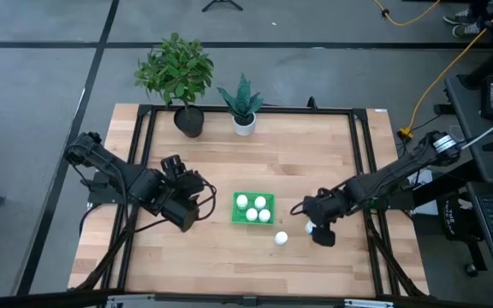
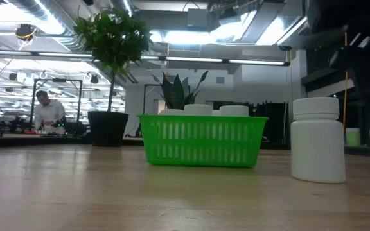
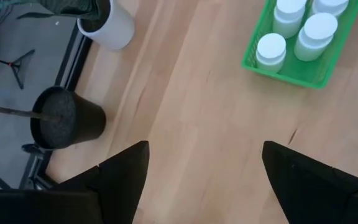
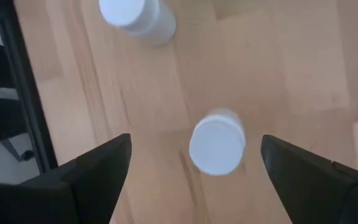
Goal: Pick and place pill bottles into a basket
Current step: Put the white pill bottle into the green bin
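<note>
Lighting is bright and even. In the low view, ceiling strip lights (image 2: 236, 62) toward 12 o'clock supply it, with glare at 1 o'clock. The table (image 1: 315, 154) shows only soft, short shadows. In the right wrist view, the bottle (image 4: 217, 143) at center is motion-blurred; the left wrist view is sharp.

Basket (image 1: 253, 208) bright green w/ slatted walls. Pill bottles (image 1: 281, 239) all white, caps incl. Table (image 1: 315, 162) light wood grain, black frame. Pots: one black (image 1: 189, 121), one white (image 1: 244, 125).
</note>
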